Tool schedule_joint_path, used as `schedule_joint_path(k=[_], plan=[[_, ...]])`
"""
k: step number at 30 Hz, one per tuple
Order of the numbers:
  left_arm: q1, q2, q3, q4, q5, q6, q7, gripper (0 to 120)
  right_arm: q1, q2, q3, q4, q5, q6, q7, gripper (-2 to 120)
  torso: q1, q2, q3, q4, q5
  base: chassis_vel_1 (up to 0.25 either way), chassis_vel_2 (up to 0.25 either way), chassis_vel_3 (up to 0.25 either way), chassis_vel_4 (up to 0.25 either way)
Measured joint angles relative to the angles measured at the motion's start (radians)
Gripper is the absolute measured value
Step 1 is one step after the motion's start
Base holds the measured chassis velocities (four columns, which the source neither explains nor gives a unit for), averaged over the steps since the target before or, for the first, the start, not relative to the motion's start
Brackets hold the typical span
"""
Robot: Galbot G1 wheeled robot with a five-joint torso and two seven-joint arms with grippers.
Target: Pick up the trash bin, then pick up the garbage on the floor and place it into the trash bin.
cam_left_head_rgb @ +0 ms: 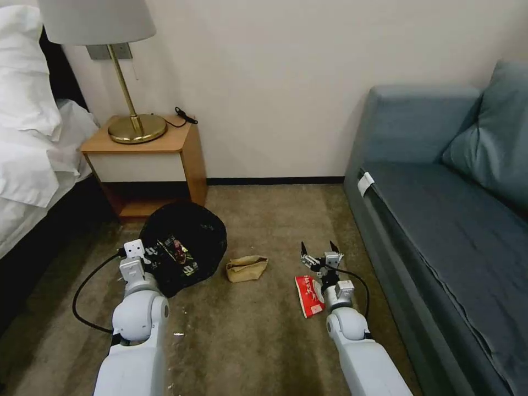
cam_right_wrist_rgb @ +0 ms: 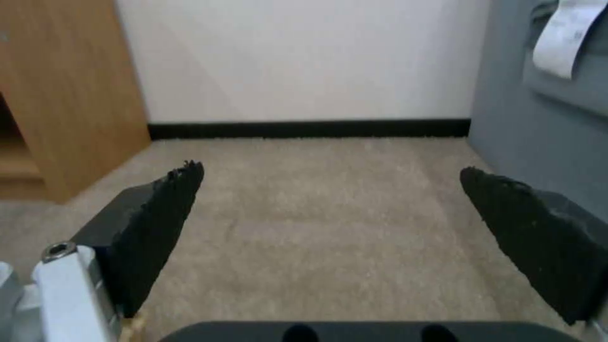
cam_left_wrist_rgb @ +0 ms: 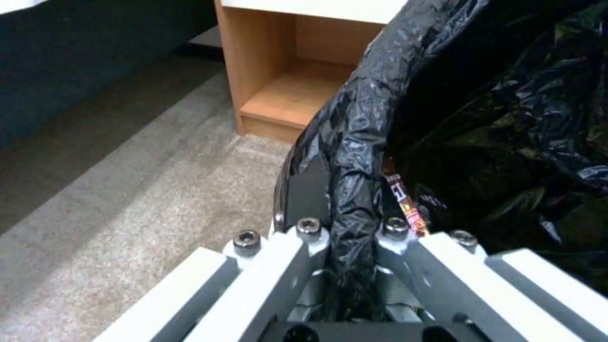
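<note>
Blue-grey fabric is covering the sofa (cam_left_head_rgb: 440,220) along the robot's right, and white bedding (cam_left_head_rgb: 27,137) is lying at the far left, with a wooden nightstand (cam_left_head_rgb: 146,165) carrying a brass lamp (cam_left_head_rgb: 129,110) standing between the bed and the wall. Beige carpet (cam_left_head_rgb: 264,220) is spreading across the floor between them.

Both white arms are reaching forward and down from the lower edge of the head view. On the left, the arm is stretching toward the trash bin (cam_left_head_rgb: 184,245), whose crinkly black bag (cam_left_wrist_rgb: 507,118) is bulging over the rim just in front of the nightstand. In the left wrist view, the left gripper (cam_left_wrist_rgb: 351,209) is pinching a fold of that bag at the rim, 1 dark finger (cam_left_wrist_rgb: 307,190) pressing against the outside of the plastic. Inside the bin, a brown printed wrapper (cam_left_wrist_rgb: 405,204) is showing just beside the clamped fold.

On the right, the arm is extending over the carpet near the sofa's front edge, with the right gripper (cam_left_head_rgb: 320,254) hanging with its 2 black fingers (cam_right_wrist_rgb: 158,223) spread wide apart and nothing between them.

Crumpled tan paper (cam_left_head_rgb: 247,268) is lying on the carpet just to the right of the bin, between the 2 grippers. A red-and-white packet (cam_left_head_rgb: 309,295) is lying flat just beside the right wrist, on its left side.
</note>
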Motion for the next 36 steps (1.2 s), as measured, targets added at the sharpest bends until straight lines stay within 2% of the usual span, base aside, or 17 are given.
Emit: schedule_joint_path(k=[3,6,11,18,24,36], plan=[[-0.004,0.003,0.000,-0.001,-0.002,0.001,-0.001,1,0.000,-0.008,-0.006,-0.044,-0.004,-0.074,-0.003,100,0.000,0.000,0.000,0.0001,0.0000,0.000,0.000,0.000,0.000],[-0.004,0.002,0.002,-0.001,-0.002,0.001,-0.001,1,0.002,-0.010,-0.010,-0.064,-0.004,-0.094,-0.011,100,0.000,0.000,0.000,0.0001,0.0001,0.000,0.000,0.000,0.000],[-0.001,0.002,0.007,-0.002,0.000,0.003,0.000,1,0.019,-0.014,-0.012,-0.136,-0.007,-0.169,-0.090,100,0.000,0.000,0.000,0.0000,0.0001,0.000,0.000,0.000,0.000],[-0.004,0.008,0.014,-0.016,0.005,0.019,0.000,1,0.066,-0.014,0.033,-0.229,-0.061,-0.218,-0.130,100,0.000,0.000,0.000,0.0001,0.0001,0.000,0.000,0.000,0.000],[0.006,0.003,0.023,-0.025,0.016,0.022,-0.001,1,0.075,-0.026,0.057,-0.254,-0.066,-0.266,-0.159,100,0.000,0.000,0.000,0.0001,0.0000,0.000,0.000,0.000,0.000],[0.010,0.002,0.032,-0.037,0.021,0.027,-0.003,1,0.070,-0.023,0.063,-0.285,-0.091,-0.269,-0.201,100,0.000,0.000,0.000,0.0001,0.0000,0.000,0.000,0.000,0.000]])
